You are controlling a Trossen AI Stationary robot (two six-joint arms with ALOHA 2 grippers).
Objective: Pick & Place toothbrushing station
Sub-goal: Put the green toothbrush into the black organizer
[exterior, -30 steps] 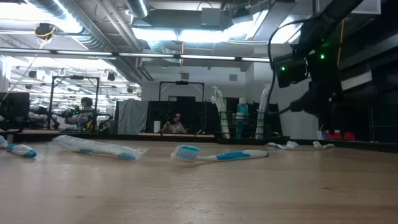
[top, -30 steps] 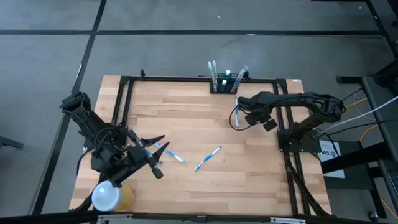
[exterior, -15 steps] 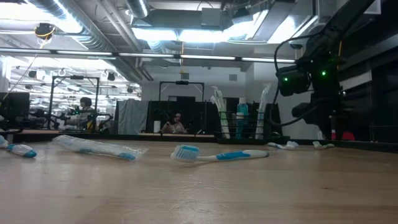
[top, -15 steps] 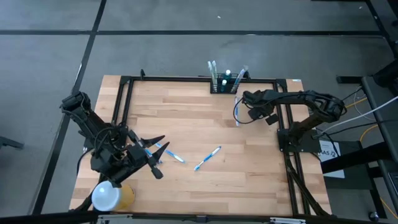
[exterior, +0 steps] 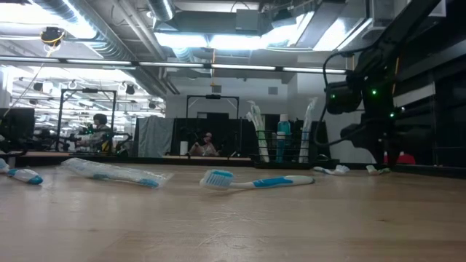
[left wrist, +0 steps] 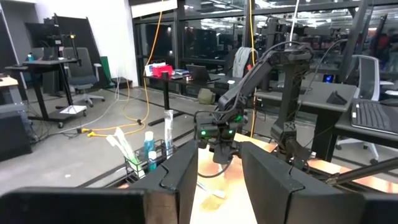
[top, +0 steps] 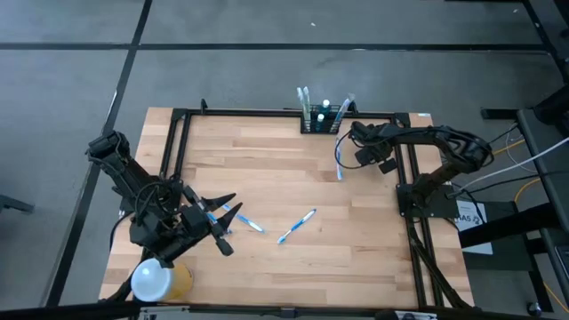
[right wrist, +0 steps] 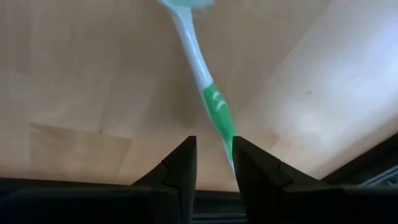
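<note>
From above I see the toothbrushing station (top: 321,119) standing at the table's far edge, against the black frame rail, with brushes and a small tube upright in its slots. My right gripper (top: 348,135) hangs just beside it, toward the right rail, and is poised over a green-and-white toothbrush (right wrist: 205,87), fingers (right wrist: 180,165) part open; the brush lies on the wood (its head points away from the wrist camera).

My left gripper (top: 213,224) waits high at the near left of the table (top: 267,178), fingers spread apart, well away from the station. A yellow cylinder with a white top (top: 158,281) sits at the near left corner, right beside that arm.

Two blue toothbrushes lie loose on the boards: one (top: 296,226) near the middle, another (top: 242,219) just off the left fingertips. At table height a clear-wrapped brush (exterior: 116,173) also lies flat toward the left. Nothing stands between the right gripper and the station.
</note>
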